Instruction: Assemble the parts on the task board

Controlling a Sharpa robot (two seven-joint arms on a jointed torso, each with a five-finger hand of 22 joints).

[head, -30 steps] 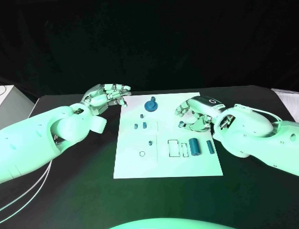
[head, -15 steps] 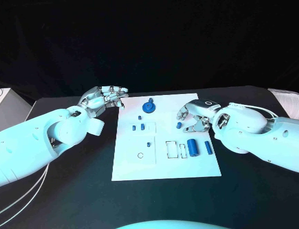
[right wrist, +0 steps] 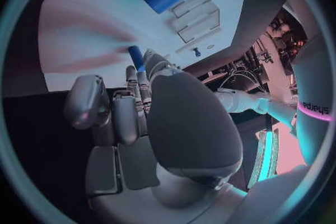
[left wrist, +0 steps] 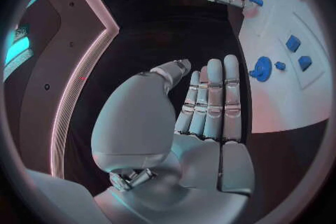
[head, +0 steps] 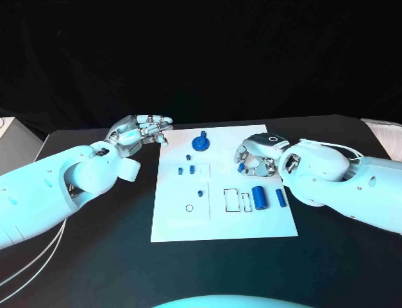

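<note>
**Right hand closes in on a small blue peg on the board**

The right hand (head: 256, 157) hovers above the task board (head: 224, 224), fingers curled in around a small blue peg (right wrist: 136, 56) not yet pinched between their tips. Off the board's left edge, the left hand (head: 141, 131) hangs with fingers straight and together, holding nothing. On the white plate sit a round blue knob (head: 202, 142) at the far end, and a blue cylinder (head: 261, 197) beside a slimmer blue pin (head: 280, 197)
</note>
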